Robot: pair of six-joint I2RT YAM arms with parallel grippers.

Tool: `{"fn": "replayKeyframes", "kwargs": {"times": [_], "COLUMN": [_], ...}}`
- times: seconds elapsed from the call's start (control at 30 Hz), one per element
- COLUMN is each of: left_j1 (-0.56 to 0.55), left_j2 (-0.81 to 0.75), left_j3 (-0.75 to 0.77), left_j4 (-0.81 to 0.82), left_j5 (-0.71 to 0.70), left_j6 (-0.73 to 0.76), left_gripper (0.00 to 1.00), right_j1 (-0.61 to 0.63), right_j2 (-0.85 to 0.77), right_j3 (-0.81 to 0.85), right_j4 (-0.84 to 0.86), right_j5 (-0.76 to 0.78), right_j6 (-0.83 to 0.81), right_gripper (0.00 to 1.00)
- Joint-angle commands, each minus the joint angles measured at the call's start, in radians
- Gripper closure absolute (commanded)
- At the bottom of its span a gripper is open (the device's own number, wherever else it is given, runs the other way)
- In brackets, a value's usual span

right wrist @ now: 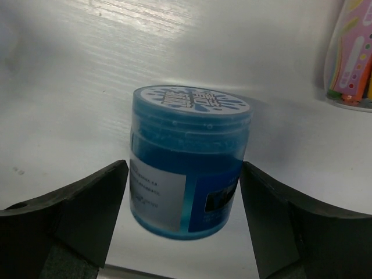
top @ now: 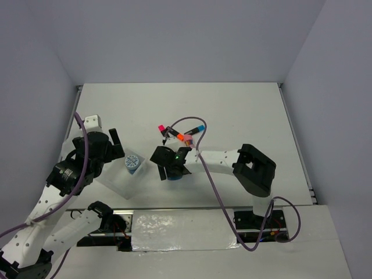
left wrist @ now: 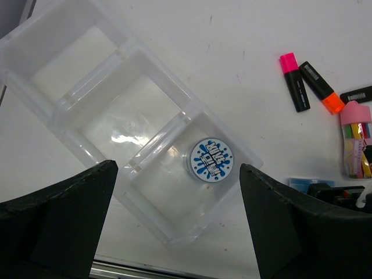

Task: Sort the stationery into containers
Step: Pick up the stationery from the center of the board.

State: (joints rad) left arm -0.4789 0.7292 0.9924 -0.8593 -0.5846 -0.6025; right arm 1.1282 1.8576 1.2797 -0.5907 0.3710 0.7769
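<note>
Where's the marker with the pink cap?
The pink-capped marker lies on the table, upper right in the left wrist view, beside the orange-capped marker, outside the trays.

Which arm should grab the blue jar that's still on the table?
Right. The right gripper, open, straddles the blue jar; the left gripper hangs over the tray.

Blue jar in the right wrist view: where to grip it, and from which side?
Probably the round wall of the blue jar, below its lid. It stands upright with straight sides, and the open right gripper has a finger on either side, so come in from the wrist's side.
</note>
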Motion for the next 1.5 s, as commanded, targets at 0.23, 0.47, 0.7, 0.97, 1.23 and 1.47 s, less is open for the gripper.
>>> {"fn": "replayKeyframes", "kwargs": {"times": [0.23,0.47,0.7,0.97,1.23,1.47], "left_j1": [0.005,0.005,-0.016,-0.185,-0.219,-0.221], "left_j2": [0.012,0.021,0.120,0.225,0.228,0.217], "left_j3": [0.006,0.032,-0.073,-0.032,-0.092,-0.124], "left_j4": [0.036,0.174,0.624,0.643,0.678,0.761], "left_j5": [0.025,0.403,1.098,1.013,1.000,1.059], "left_j6": [0.026,-0.031,-0.218,-0.253,-0.299,-0.345], "left_gripper": [0.01,0.01,0.01,0.01,0.01,0.03], "right_j1": [0.024,0.045,0.045,0.050,0.053,0.062], "right_j2": [-0.052,-0.480,-0.748,-0.912,-0.943,-0.986], "right_j3": [-0.091,-0.382,-0.419,-0.473,-0.448,-0.485], "right_j4": [0.138,0.520,0.439,0.485,0.433,0.503], "right_j5": [0.063,-0.209,-0.391,-0.383,-0.239,-0.224], "right_j6": [-0.040,-0.339,-0.502,-0.499,-0.513,-0.542], "right_gripper": [0.70,0.76,1.00,1.00,1.00,1.00]}}
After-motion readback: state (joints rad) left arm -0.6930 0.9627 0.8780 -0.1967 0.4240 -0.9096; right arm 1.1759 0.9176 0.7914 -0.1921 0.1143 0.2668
